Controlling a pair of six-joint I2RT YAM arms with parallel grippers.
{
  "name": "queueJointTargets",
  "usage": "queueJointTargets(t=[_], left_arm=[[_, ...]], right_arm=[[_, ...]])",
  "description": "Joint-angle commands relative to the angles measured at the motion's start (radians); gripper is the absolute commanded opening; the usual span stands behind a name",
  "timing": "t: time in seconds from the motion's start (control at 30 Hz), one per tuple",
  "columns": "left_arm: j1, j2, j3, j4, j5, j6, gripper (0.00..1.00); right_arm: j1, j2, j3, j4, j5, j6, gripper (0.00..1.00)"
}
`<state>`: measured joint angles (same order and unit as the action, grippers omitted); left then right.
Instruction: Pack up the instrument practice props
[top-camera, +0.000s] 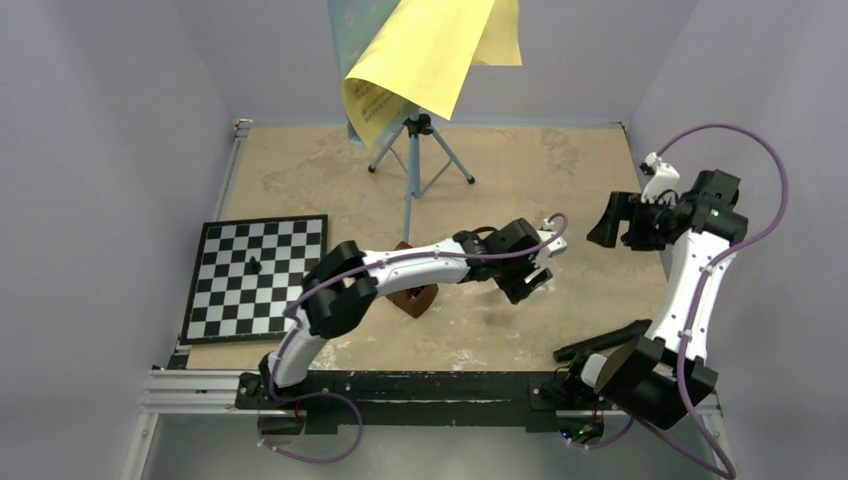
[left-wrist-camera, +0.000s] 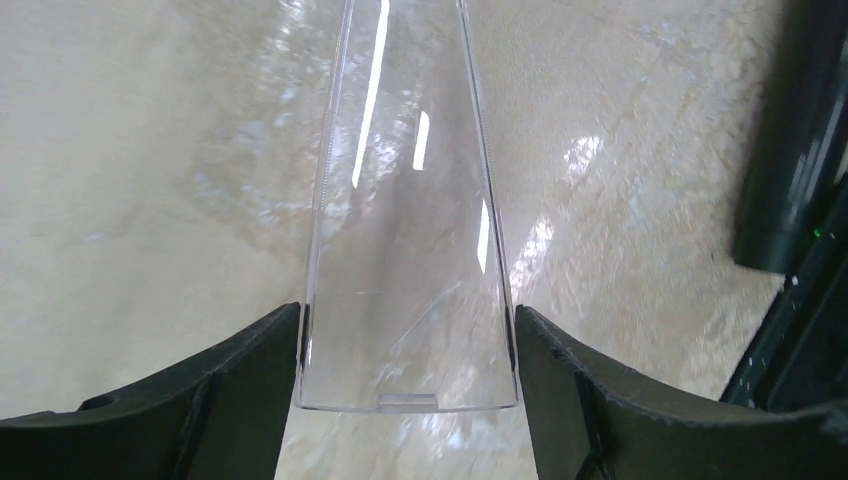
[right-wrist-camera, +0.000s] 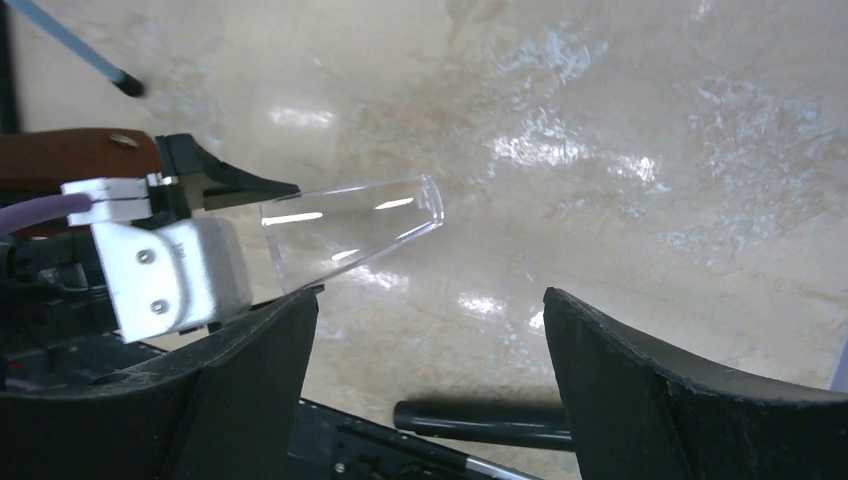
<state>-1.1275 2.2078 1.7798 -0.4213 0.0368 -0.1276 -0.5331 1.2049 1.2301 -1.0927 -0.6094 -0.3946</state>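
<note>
Left wrist view shows my left pincer (left-wrist-camera: 408, 335) clamped on a clear cover (left-wrist-camera: 405, 200), with both fingers touching it. From above, that cover hardly shows. My right pincer (right-wrist-camera: 430, 300) stands wide open and holds nothing. Top view alone gives the count: one metronome (top-camera: 413, 298) near centre under my left arm, one stand (top-camera: 418, 128) at the far edge carrying two sheets (top-camera: 425, 55), and one chessboard (top-camera: 255, 275) at left.

Left arm reaches to centre, left hand (top-camera: 528, 288) clamps clear tapered piece (left-wrist-camera: 408, 250); right arm raised, right hand (top-camera: 607, 226) spread wide.
</note>
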Motion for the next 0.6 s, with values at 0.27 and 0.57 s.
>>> queueJointTargets(t=[0.27,0.57], left_arm=[[0.011,-0.384,-0.198,0.286,-0.117,0.55,0.0],[0.042,-0.398,-0.232,0.366,-0.233,0.935,0.0]], right_arm=[[0.047,0.049,0.347,-0.29,-0.234,0.375,0.99],[0.074,0.034,0.292,-0.094,-0.31,0.738,0.98]])
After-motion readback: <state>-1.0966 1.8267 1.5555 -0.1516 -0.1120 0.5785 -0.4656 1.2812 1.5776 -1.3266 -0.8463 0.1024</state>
